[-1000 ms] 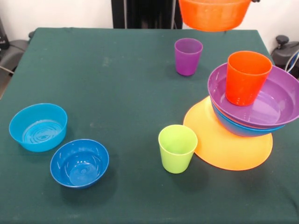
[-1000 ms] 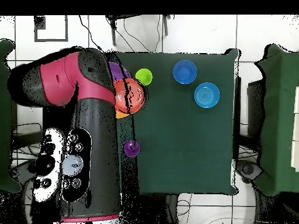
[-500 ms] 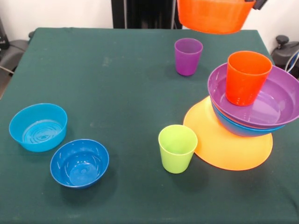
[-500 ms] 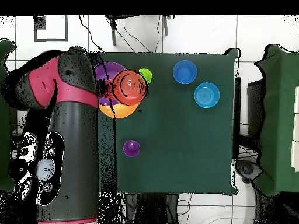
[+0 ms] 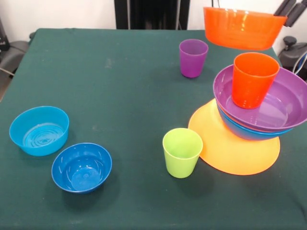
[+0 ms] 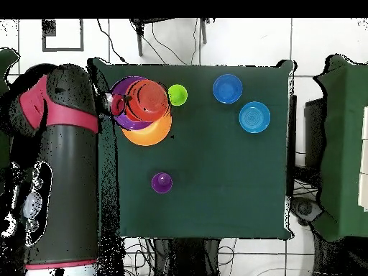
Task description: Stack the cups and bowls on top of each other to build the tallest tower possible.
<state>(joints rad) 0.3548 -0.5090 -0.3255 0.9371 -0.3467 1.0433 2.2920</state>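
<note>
A: Hanging in the air above the tower point(image 5: 249, 120), the small glossy orange plastic bowl point(image 5: 241, 28) sits just over the orange plastic tumbler point(image 5: 253, 79), apart from it.

B: And the end effector point(image 5: 290, 10)?

A: Only its dark tips show, at the bowl's rim on the side away from the purple plastic tumbler point(image 5: 193, 57). They look closed on that rim, since nothing else carries the bowl.

B: What's under the tumbler?

A: The large purple plastic bowl point(image 5: 283, 108), nested in a large blue bowl point(image 5: 242, 129), on the flat orange-yellow piece point(image 5: 230, 151) on the green table point(image 5: 96, 76).

B: How will it handle?

A: Light, stiff and slick, I'd judge. A rim pinch lets it tilt, and it does hang slightly tilted; set off-centre on the tumbler, it could slide.
</note>
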